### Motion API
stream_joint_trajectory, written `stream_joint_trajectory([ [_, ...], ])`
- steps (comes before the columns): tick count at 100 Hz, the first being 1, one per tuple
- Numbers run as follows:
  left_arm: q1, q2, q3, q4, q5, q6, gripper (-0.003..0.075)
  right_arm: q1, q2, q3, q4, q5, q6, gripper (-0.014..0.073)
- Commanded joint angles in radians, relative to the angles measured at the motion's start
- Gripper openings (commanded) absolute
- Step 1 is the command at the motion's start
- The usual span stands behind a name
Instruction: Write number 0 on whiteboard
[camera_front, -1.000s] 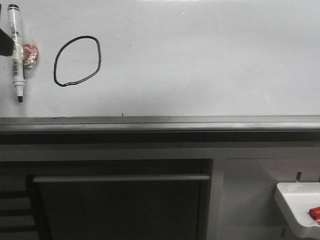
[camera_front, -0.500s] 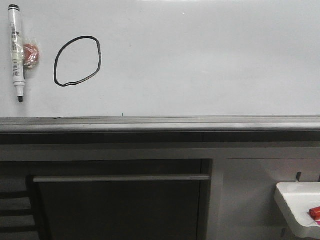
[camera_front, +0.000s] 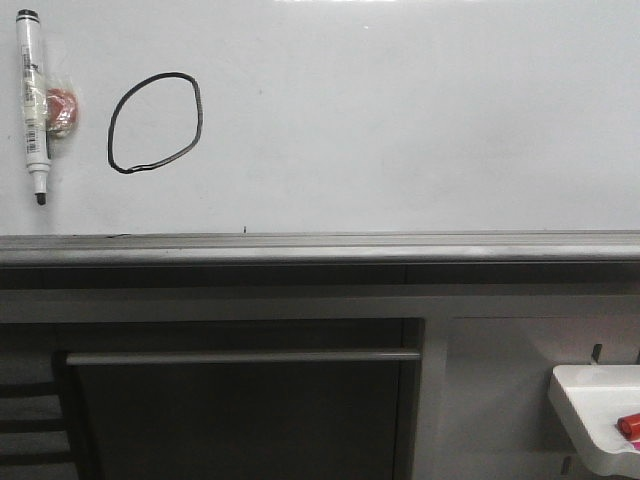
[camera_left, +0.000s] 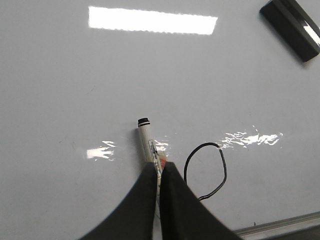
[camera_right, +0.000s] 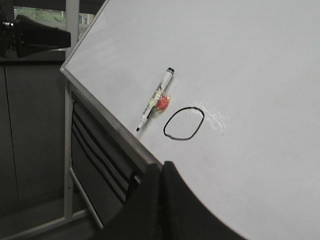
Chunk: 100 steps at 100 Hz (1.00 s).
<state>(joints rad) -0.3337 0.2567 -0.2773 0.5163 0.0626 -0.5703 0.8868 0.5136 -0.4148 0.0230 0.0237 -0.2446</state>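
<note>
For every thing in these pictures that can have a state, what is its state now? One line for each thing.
number 0: drawn, a closed lopsided oval.
marker pen: stuck upright on the whiteboard left of the 0, tip down and uncapped, no gripper holds it.
left gripper: shut, holds nothing.
right gripper: shut, holds nothing, away from the board.
white tray: holds a red object.
</note>
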Motion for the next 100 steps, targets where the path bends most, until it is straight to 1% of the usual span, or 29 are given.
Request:
stream_joint_trajectory([
  [1, -0.001, -0.023, -0.004, 0.027, -0.073, -0.009, -0.002, -0.004, -0.047, 0.028, -0.012, -0.09, -0.005, -0.0065],
  [15, -0.001, -0.031, 0.0, 0.04, -0.078, -0.009, -0.002, -0.004, -0.079, 0.064, -0.012, -0.09, -0.005, -0.0065],
  [100, -0.001, -0.031, 0.002, 0.038, -0.078, -0.009, -0.002, -0.004, -0.079, 0.064, -0.012, -0.09, -0.005, -0.0067],
])
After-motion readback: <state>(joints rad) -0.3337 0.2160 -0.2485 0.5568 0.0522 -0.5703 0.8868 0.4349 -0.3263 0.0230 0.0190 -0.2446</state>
